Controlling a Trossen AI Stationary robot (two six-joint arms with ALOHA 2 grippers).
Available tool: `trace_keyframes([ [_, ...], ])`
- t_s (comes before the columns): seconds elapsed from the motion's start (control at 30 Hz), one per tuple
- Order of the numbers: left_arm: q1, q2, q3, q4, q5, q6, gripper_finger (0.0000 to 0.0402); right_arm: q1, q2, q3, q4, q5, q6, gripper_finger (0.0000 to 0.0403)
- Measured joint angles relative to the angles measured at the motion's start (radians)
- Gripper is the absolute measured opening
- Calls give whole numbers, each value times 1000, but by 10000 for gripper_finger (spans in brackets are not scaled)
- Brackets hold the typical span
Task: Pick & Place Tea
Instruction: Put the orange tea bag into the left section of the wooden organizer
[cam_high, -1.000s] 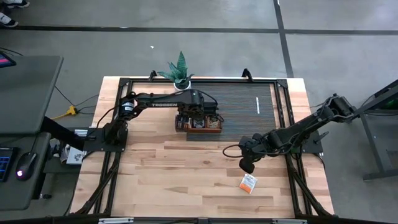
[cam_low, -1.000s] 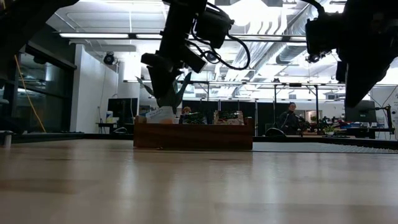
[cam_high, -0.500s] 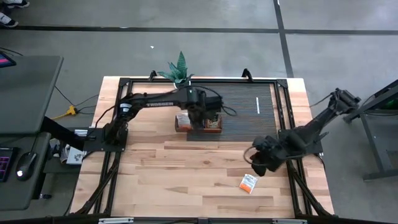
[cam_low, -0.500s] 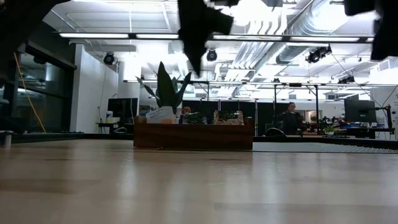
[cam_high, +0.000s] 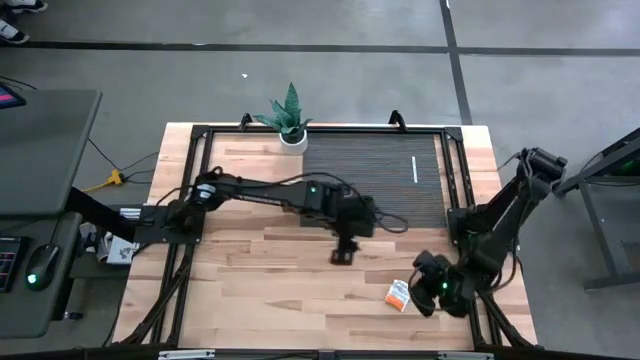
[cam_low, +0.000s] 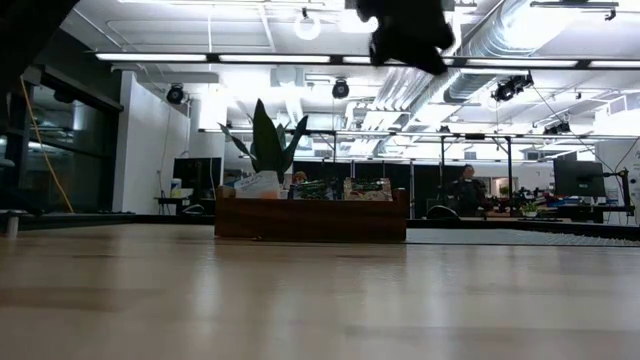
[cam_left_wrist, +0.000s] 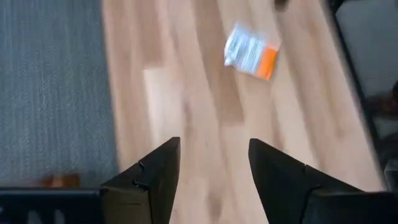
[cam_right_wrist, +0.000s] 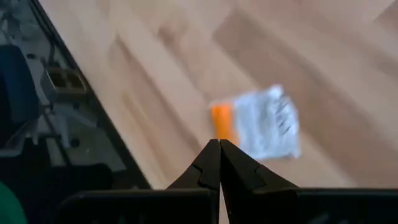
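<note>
High view: flat square white-and-orange tea sachet (cam_high: 399, 294) lies on pale wood-plank table (cam_high: 250, 300), just beside right gripper (cam_high: 428, 290); left gripper (cam_high: 344, 252) hovers mid-table. Low view: brown wooden tray (cam_low: 310, 215) holds sachets. Left wrist: fingers apart, empty. Right wrist: tapered fingers together, sachet beyond the tips.

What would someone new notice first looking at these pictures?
A lone white-and-orange tea sachet lies on the bare wooden table near its front right. The shut right gripper hangs just beside it, while the open left gripper reaches out over mid-table. A potted plant stands at the back edge.
</note>
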Motion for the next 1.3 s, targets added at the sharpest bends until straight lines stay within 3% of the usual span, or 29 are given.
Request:
trace_keyframes([
  [0.13, 2, 39, -15, 3, 73, -37, 186, 19, 115, 0, 126, -35, 51, 0],
  [0.23, 3, 86, 0, 126, 136, -67, 186, 15, 191, 0, 190, -62, 77, 0],
  [0.33, -2, 105, -13, 91, 187, -72, 186, 8, 252, 1, 214, -83, 104, 0],
  [0.43, -6, 133, -2, 154, 211, -74, 186, -3, 297, 1, 217, -114, 135, 0],
  [0.8, -18, 176, -10, 128, 245, -97, 186, -60, 368, 3, 249, -152, 137, 0],
  [1.07, -17, 172, -7, 164, 253, -98, 186, -65, 381, 5, 207, -229, 9, 0],
  [1.3, -18, 189, -6, 305, 348, -182, 186, -62, 391, 5, 198, -254, -186, 0],
])
